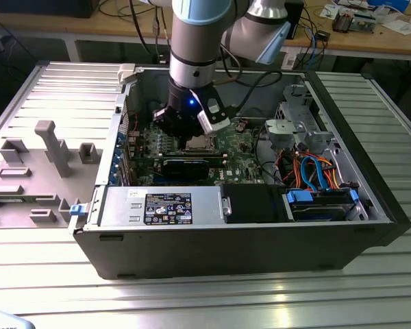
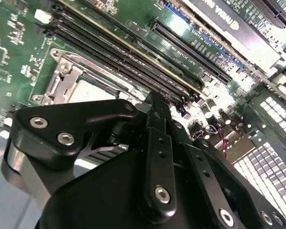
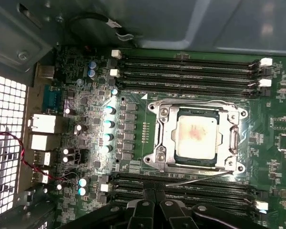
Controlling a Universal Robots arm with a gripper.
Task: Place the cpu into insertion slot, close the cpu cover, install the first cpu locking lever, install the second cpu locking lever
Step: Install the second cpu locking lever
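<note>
The cpu point(image 3: 196, 136), its metal top dull silver, lies flat in the insertion slot point(image 3: 241, 114) on the green board. The cpu cover point(image 3: 164, 138) lies down around it, with the chip showing through its window. A thin wire locking lever point(image 3: 195, 177) runs at a slant along one side of the socket, over the edge of the memory slots. My gripper point(image 3: 155, 198) hovers just beside that lever, shut with nothing between the fingers. In the second wrist view the gripper point(image 2: 155, 102) stands next to the cpu point(image 2: 93, 90). In the exterior view the gripper point(image 1: 185, 130) hangs low inside the case by the socket point(image 1: 200, 142).
Long memory slots point(image 3: 186, 67) flank the socket on two sides. A long black card point(image 1: 185, 164) lies near the socket. A power supply point(image 1: 161, 205), a drive bay with blue cables point(image 1: 318, 195) and the case walls point(image 1: 246, 240) hem the arm in. A grey fixture plate point(image 1: 41, 164) lies outside.
</note>
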